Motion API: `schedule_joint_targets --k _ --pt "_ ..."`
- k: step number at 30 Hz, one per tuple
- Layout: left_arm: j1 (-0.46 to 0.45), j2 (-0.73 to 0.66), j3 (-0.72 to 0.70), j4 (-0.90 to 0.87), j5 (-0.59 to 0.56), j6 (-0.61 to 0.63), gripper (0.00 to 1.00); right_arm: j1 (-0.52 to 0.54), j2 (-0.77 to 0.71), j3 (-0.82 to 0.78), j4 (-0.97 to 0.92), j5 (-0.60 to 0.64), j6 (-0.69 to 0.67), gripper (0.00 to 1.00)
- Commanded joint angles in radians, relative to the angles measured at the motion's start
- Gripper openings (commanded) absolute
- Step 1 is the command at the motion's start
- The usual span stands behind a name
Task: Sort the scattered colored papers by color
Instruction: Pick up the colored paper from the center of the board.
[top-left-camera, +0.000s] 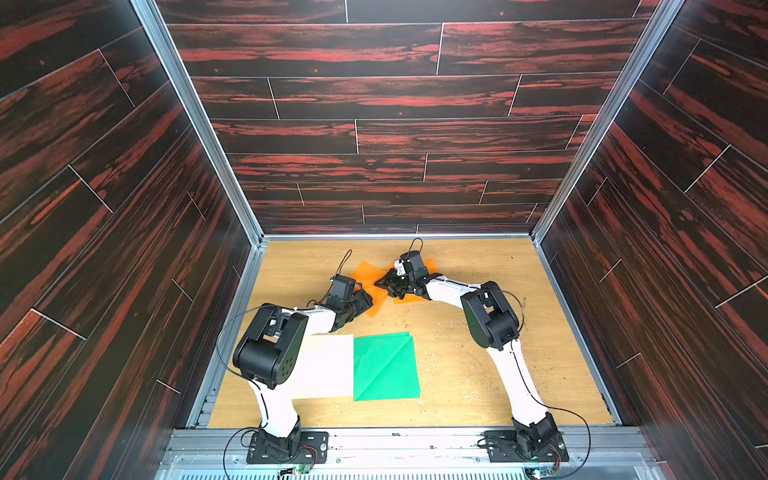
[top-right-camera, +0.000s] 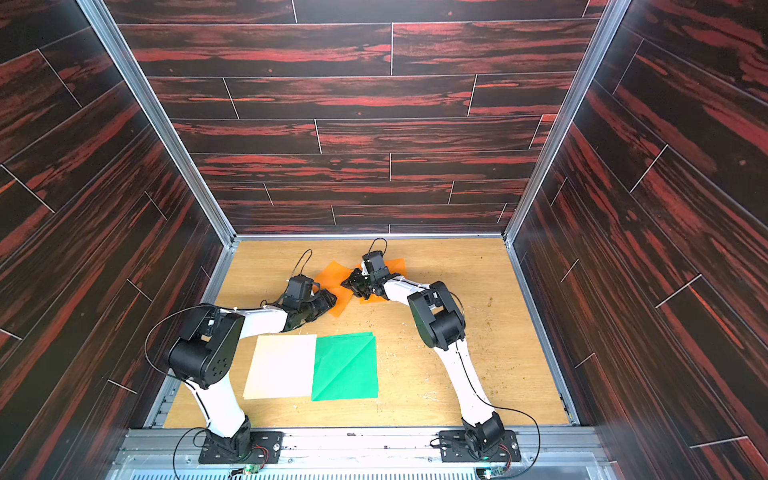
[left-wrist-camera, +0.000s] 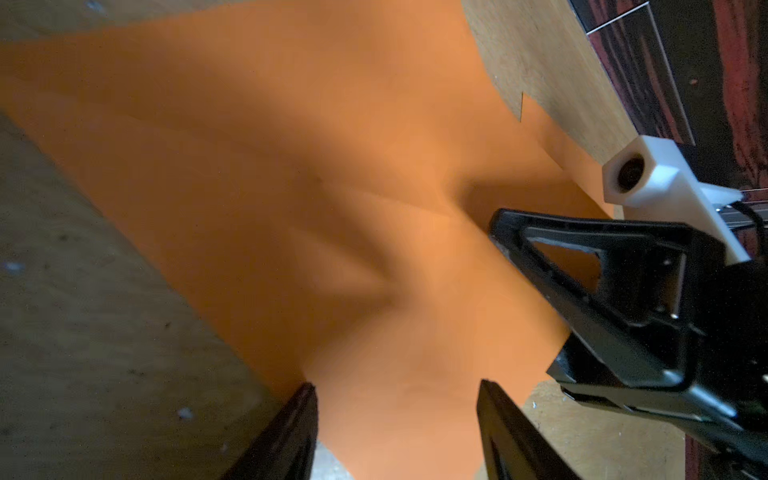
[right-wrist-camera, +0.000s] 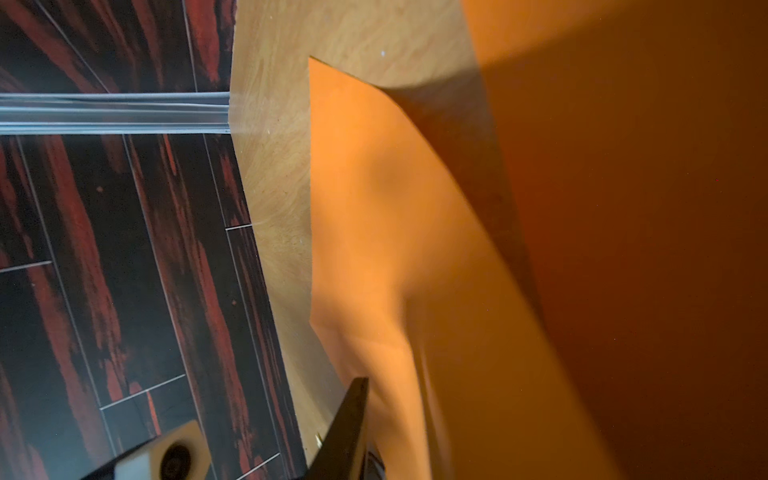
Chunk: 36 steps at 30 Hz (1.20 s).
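You are looking at a tan, wood-grain table (top-left-camera: 478, 374) carrying thin square papers in three colours. At the near side a cream paper (top-left-camera: 328, 365) lies flat; only one outline shows, so you cannot count a second beneath it. Its right edge touches the green papers (top-left-camera: 384, 365), creased diagonally, with a second green edge peeking out along the far side: count two. At the far centre, count two more: the left orange paper (top-left-camera: 365, 272), turned like a diamond, and the right orange paper (top-left-camera: 430, 264), largely hidden by the right pincer (top-left-camera: 386, 287). The left pincer (left-wrist-camera: 395, 386) has its jaws apart, straddling a corner of the left orange paper. The right pincer presses one finger (left-wrist-camera: 509, 230) into orange paper, which buckles around it; whether its jaws are together or clamped on paper, you cannot tell.
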Motion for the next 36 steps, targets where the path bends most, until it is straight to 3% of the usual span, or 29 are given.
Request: schedule_joint_targets --k 1,9,12,15,25,30,36 --pt "-0.026 0.02 -0.045 -0.148 0.025 -0.026 0.65 0.006 0.024 -0.014 -0.002 0.006 0.01 0.2" --pt "-0.044 -0.02 -0.042 -0.141 0.029 -0.035 0.65 0.005 0.027 -0.015 -0.004 0.004 0.008 0.09" --pt "-0.047 -0.044 -0.044 -0.14 0.028 -0.036 0.65 0.004 0.024 -0.015 -0.008 0.0 -0.001 0.0" --pt "-0.046 -0.092 -0.05 -0.136 0.004 -0.024 0.65 0.004 0.014 -0.016 -0.023 0.001 -0.024 0.0" --pt "-0.042 -0.337 0.094 -0.304 -0.164 0.199 0.72 0.003 -0.046 0.009 -0.163 0.02 -0.223 0.0" --pt "-0.033 -0.438 0.105 -0.302 -0.259 0.254 0.77 0.004 -0.141 0.008 -0.23 0.012 -0.335 0.0" --pt "-0.012 -0.451 0.097 -0.318 -0.258 0.266 0.78 -0.004 -0.32 -0.034 -0.336 -0.01 -0.465 0.0"
